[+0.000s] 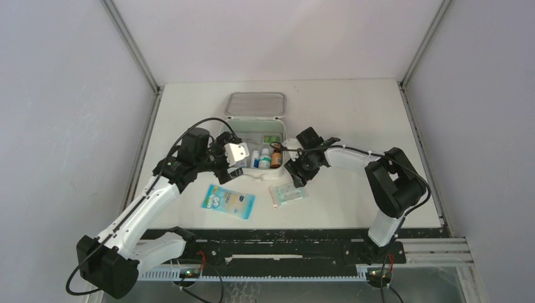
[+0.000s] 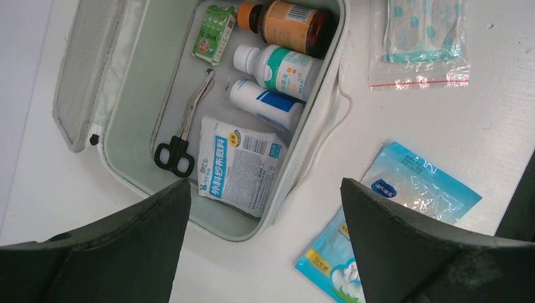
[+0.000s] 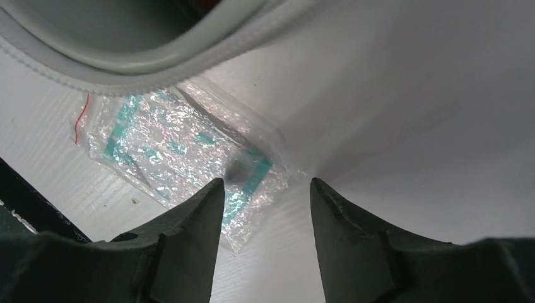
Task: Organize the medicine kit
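The medicine kit [image 1: 243, 128] lies open mid-table, its grey mesh lid [image 1: 255, 104] flat behind it. In the left wrist view the kit [image 2: 135, 95] holds black-handled scissors [image 2: 176, 142], a blue-and-white gauze packet [image 2: 236, 165], three bottles and a small green box [image 2: 214, 31]. My left gripper [image 1: 232, 165] [image 2: 265, 184] is open and empty above the kit's front left corner. My right gripper [image 1: 295, 173] [image 3: 266, 182] is open and empty, low over the table by the kit's front right corner, just beside a clear zip bag [image 1: 287, 193] [image 3: 183, 142].
A blue-and-white flat packet [image 1: 228, 202] [image 2: 410, 189] lies on the table in front of the kit. The clear zip bag, with teal-printed contents, also shows in the left wrist view [image 2: 419, 38]. The kit's rim [image 3: 158, 63] is close above the right fingers. Walls enclose the table.
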`<state>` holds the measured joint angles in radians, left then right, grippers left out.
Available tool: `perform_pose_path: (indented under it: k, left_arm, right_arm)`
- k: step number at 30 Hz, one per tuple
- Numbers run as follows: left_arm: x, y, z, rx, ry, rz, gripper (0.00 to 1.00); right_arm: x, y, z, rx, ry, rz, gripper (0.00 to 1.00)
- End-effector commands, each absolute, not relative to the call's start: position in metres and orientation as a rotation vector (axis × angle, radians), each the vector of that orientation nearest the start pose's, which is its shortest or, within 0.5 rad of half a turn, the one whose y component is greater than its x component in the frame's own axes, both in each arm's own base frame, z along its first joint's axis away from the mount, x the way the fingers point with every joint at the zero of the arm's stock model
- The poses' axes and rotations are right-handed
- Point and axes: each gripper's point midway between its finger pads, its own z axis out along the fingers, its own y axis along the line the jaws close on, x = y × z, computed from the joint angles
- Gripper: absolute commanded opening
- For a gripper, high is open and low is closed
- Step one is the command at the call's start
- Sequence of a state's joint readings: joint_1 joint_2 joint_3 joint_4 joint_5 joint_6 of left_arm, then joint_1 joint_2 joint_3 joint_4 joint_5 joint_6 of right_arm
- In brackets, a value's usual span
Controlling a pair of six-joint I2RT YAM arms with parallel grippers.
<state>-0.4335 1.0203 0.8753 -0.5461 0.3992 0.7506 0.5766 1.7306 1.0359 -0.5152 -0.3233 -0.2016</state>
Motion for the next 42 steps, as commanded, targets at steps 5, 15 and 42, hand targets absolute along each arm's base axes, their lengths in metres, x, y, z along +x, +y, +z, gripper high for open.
perform_pose_path:
  k: [5,15,42]
  left_arm:
    - [0.258,-0.169,0.189,1.375,1.677,-0.284,0.92]
    - [0.259,-0.167,0.191,1.368,1.669,-0.264,0.92]
    - [0.245,-0.264,0.207,1.377,1.528,-0.937,0.94]
  right_arm:
    - [0.266,0.234,0.013,-1.211,2.524,0.435,0.51]
    - [0.259,0.23,0.006,-1.246,2.549,0.408,0.17]
    - [0.221,0.255,0.161,-1.51,1.817,0.818,0.0]
